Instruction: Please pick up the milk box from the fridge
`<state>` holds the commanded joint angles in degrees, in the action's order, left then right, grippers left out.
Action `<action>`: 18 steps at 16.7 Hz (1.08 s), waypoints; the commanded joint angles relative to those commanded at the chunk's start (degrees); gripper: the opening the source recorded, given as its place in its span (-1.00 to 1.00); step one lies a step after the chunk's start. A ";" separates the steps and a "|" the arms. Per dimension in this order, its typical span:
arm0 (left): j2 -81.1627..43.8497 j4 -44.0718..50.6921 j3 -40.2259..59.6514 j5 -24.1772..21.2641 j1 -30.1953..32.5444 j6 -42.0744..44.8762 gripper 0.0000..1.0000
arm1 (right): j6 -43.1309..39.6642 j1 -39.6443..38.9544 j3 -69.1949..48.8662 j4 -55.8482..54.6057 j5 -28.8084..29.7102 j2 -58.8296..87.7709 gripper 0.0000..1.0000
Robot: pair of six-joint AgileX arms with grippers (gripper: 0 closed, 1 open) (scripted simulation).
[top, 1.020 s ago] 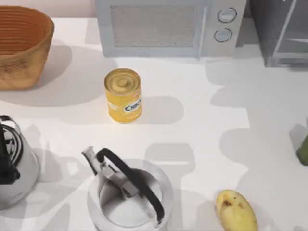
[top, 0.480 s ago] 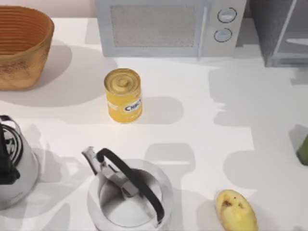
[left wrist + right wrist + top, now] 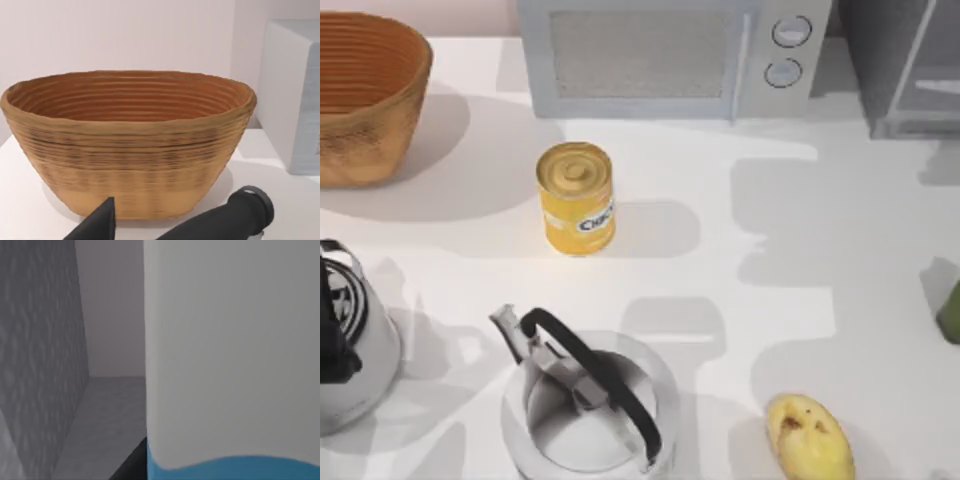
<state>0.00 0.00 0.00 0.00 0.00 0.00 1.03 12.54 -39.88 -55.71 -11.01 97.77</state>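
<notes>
White-and-blue milk box (image 3: pixel 232 360) close before right hand, inside fridge (image 3: pixel 40 365).

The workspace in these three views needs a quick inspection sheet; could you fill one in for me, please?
Surface: white table, crossed by soft shadows.
Job's things: milk box very close to the right wrist camera, white with a blue band at its base, inside the fridge at the table's back right corner.
Clutter: yellow can, wicker basket, microwave, two kettles, potato, a green item at the right edge.
Grippers: left gripper faces the basket; right gripper is inside the fridge beside the milk box, grip not discernible.
Cables: nothing seen.
Surroundings: pale wall behind the basket.
</notes>
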 joint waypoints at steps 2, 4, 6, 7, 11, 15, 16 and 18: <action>0.00 0.00 0.00 0.00 0.00 0.00 1.00 | 0.01 -0.76 2.72 3.79 0.84 -5.92 -1.00; 0.00 0.00 0.00 0.00 0.00 0.00 1.00 | -0.02 -1.61 5.49 7.92 1.70 -13.36 -1.00; 0.00 0.00 0.00 0.00 0.00 0.00 1.00 | -0.09 -2.40 8.18 11.77 2.38 -21.33 -1.00; 0.00 0.00 0.00 0.00 0.00 0.00 1.00 | -0.16 -2.84 9.37 13.51 2.69 -24.89 -1.00; 0.00 0.00 0.00 0.00 0.00 0.00 1.00 | -0.52 -4.70 14.48 20.43 3.89 -37.19 -1.00; 0.00 0.00 0.00 0.00 0.00 0.00 1.00 | -0.69 -6.30 19.66 27.89 5.32 -48.20 -1.00; 0.00 0.00 0.00 0.00 0.00 0.00 1.00 | -0.70 -6.67 21.11 29.44 5.72 -51.09 -1.00; 0.00 0.00 0.00 0.00 0.00 0.00 1.00 | -0.67 -7.40 23.54 32.49 6.53 -57.86 -1.00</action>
<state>0.00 0.00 0.00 0.00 0.00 0.00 0.36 5.14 -16.34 -23.22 -4.49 39.91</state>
